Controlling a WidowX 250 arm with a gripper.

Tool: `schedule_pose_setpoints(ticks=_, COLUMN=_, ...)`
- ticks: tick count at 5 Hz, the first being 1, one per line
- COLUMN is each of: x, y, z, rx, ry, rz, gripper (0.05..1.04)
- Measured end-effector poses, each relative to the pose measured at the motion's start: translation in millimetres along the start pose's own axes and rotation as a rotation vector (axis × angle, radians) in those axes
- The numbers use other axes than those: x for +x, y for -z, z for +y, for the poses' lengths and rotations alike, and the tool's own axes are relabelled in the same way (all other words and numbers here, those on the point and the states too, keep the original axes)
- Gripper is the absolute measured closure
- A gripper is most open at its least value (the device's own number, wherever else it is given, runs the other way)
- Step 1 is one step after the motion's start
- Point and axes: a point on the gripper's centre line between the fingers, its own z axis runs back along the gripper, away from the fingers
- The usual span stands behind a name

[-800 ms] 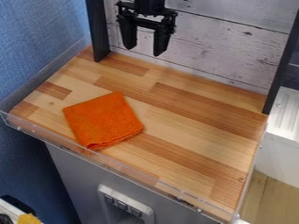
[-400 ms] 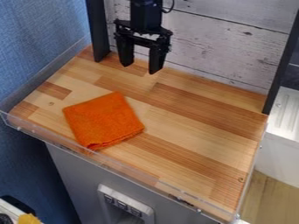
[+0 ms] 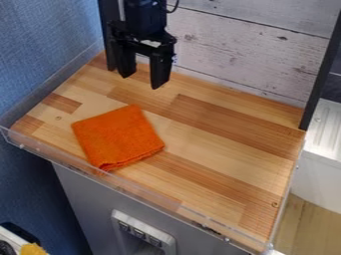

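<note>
While my gripper (image 3: 140, 81) is hanging over the back part of the wooden worktop (image 3: 226, 144), I am keeping its two fingers wide apart, with nothing between them. Over these last moments I have been sliding sideways toward the blue wall (image 3: 40, 45), so that I am now showing partly in front of the dark post (image 3: 108, 15).

The orange cloth (image 3: 118, 137) has not been shifting at all: it is lying folded and flat on the worktop, toward the blue wall's side, with its lowest corner pointing at the clear front rim (image 3: 160, 199). My sideways slide is bringing me more nearly into line with it, as I judge, yet I am remaining apart from it, on its far side. For the work, this is meaning a change in my own placing only; the cloth is keeping its folds and its spot, and I am bearing no load.
</note>
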Motion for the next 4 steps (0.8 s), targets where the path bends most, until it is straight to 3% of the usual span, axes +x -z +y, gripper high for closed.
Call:
schedule_pose_setpoints(ticks=2, x=-26.6, y=-8.9, z=1.8, rx=0.022, ry=0.049, rz=-0.050, gripper=0.085)
schedule_pose_setpoints(ticks=3, x=-32.7, y=-8.0, z=6.2, rx=0.020, ry=0.064, rz=-0.046, gripper=0.130)
schedule_pose_setpoints(ticks=4, x=-40.2, y=-1.7, z=11.9, rx=0.019, ry=0.078, rz=-0.033, gripper=0.411)
